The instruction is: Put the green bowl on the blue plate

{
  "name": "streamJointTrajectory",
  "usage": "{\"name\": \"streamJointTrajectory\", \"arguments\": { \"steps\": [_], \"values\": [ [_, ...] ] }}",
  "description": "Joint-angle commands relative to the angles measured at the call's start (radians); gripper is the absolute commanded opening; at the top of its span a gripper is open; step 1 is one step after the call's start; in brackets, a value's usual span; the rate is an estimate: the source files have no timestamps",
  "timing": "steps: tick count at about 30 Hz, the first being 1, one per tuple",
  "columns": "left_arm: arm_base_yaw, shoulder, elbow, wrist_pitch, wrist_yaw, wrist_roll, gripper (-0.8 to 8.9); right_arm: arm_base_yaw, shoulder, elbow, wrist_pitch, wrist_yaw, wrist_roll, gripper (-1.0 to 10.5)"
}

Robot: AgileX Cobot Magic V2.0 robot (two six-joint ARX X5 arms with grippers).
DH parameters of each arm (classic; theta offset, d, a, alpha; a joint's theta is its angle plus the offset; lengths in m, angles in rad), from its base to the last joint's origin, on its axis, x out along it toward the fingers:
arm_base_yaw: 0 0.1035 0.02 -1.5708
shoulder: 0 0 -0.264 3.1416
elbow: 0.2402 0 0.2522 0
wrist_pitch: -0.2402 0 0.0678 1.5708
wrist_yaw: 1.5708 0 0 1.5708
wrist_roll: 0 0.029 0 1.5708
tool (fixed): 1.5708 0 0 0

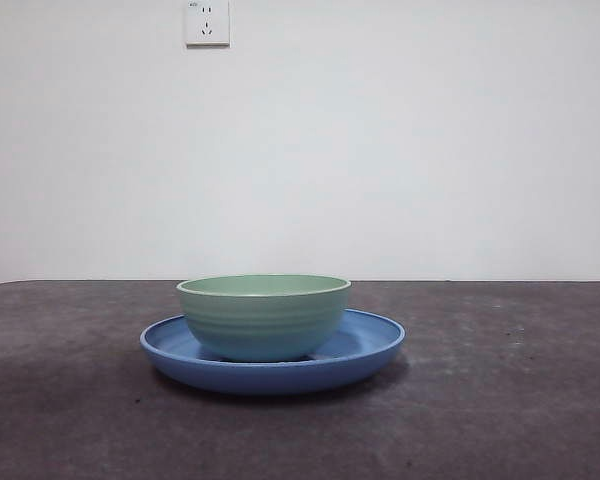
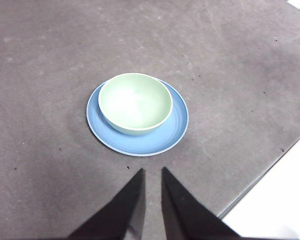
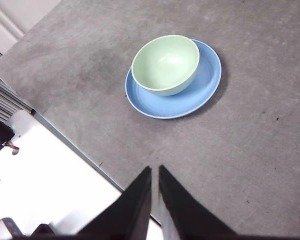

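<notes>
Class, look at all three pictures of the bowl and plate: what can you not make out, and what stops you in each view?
- Front view: the inside of the green bowl is hidden by its own wall.
- All views: the part of the blue plate under the bowl is covered by the bowl.
- Wrist views: the left hand and right hand are cut off by the bottom edge.
- Front view: neither hand shows.

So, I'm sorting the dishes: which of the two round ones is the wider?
The blue plate. Its rim reaches out past the green bowl standing on it, and it is shallow where the bowl is deep.
</notes>
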Motion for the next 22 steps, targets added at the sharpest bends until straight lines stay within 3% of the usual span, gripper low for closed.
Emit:
{"name": "streamJointTrajectory", "arguments": {
  "steps": [1,7,10,13,16,22],
  "values": [
    [-0.004,0.002,0.010,0.009,0.004,-0.002,0.50,0.006,0.006,0.006,0.008,-0.003,-0.008,0.2],
    [0.003,-0.001,0.005,0.011,0.004,-0.002,0.50,0.006,0.006,0.006,0.008,-0.003,-0.008,0.2],
    [0.056,-0.006,0.001,0.013,0.004,0.000,0.50,0.006,0.006,0.006,0.009,-0.003,-0.008,0.2],
    [0.143,-0.016,-0.025,0.034,0.003,0.080,0.50,0.006,0.006,0.006,0.009,-0.003,-0.008,0.2],
    [0.235,-0.060,-0.114,0.134,-0.010,0.103,0.50,0.006,0.006,0.006,0.009,-0.003,-0.008,0.2],
    [0.380,-0.209,-0.444,0.518,-0.011,0.170,0.50,0.006,0.006,0.006,0.009,-0.003,-0.008,0.2]
  ]
}}
